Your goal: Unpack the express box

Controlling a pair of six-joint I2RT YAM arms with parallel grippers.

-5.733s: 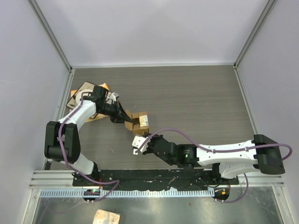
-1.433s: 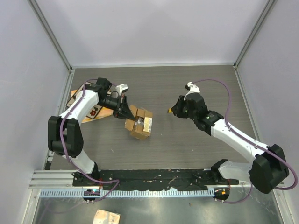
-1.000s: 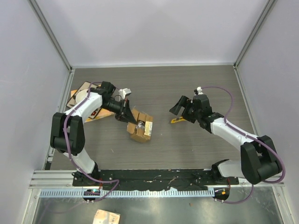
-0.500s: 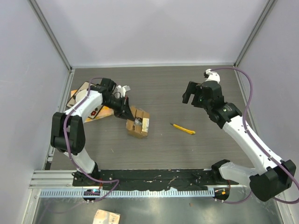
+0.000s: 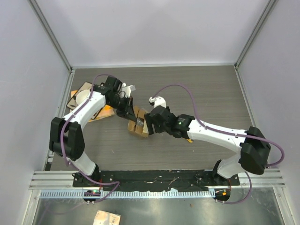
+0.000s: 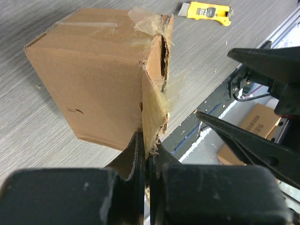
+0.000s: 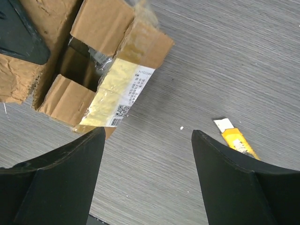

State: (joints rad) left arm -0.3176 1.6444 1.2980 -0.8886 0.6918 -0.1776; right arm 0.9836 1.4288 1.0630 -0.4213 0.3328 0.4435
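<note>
Dark grey wood-grain table (image 5: 197,89): the box (image 5: 136,127) sits around the middle with flaps open, yellow knife (image 7: 238,142) near its right, flat card (image 5: 80,97) off by the left edge.

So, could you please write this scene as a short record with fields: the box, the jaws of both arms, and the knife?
box: small brown cardboard express box with a white label, on the grey wood-grain table, top flaps open
left gripper: jaws shut on the edge of one box flap
right gripper: jaws open, holding nothing, above the table beside the box
knife: yellow utility knife lying on the table, apart from the box
box contents: something shiny shows inside, too unclear to name
</note>
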